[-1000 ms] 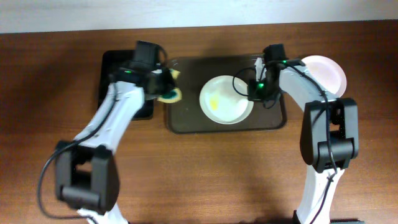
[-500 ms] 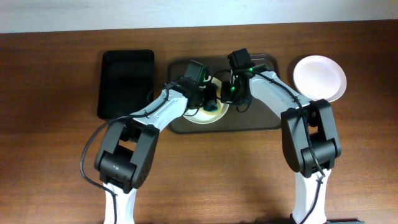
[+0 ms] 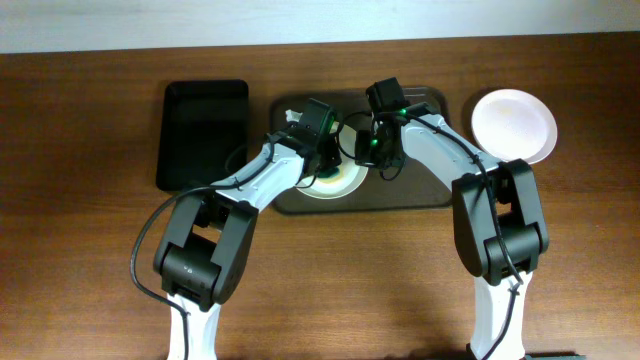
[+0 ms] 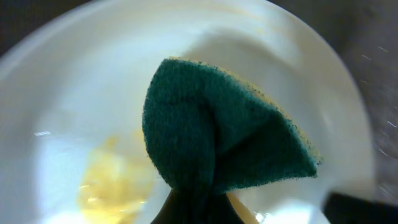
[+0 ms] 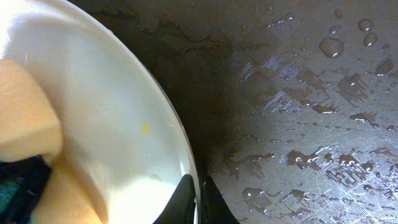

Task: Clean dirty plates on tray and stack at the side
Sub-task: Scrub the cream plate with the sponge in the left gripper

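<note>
Step in hand: wiping, as I judge it. One arm steadies the dirty plate (image 3: pixel 338 182) while the other works a sponge (image 4: pixel 217 143) over it.
Left fingers (image 4: pixel 186 214): closed on the lower end of the sponge, at the bottom edge of the left wrist view. Its green face bulges up over the plate's bowl, with yellow backing along the right edge.
Right fingers (image 5: pixel 216 211): nipping the plate's rim between them, one inside and one outside, at the bottom centre of the right wrist view.
Dirty plate: lying in the left half of the tray (image 3: pixel 430 190), centre of the overhead frame, largely hidden by both wrists.
Smear (image 4: pixel 112 186): yellowish, lower left of the left wrist view, just beside the sponge and not yet wiped off.
Side plate (image 3: pixel 513 125): pale, no smear to be seen, on the surface right of the tray, upper right of the overhead frame. Whether it is one plate or more I cannot tell.
Next move: likely a sweep of the sponge toward the smear, with the rim held firm so the plate does not skid on the wet tray.
Tray floor: beaded with water drops (image 5: pixel 333 46).
Surface (image 3: pixel 100 250): brown wood grain. A black tray (image 3: pixel 203 130) sits left of the brown one.
Room: only a pale strip of wall (image 3: pixel 100 20) along the top of the overhead frame.
</note>
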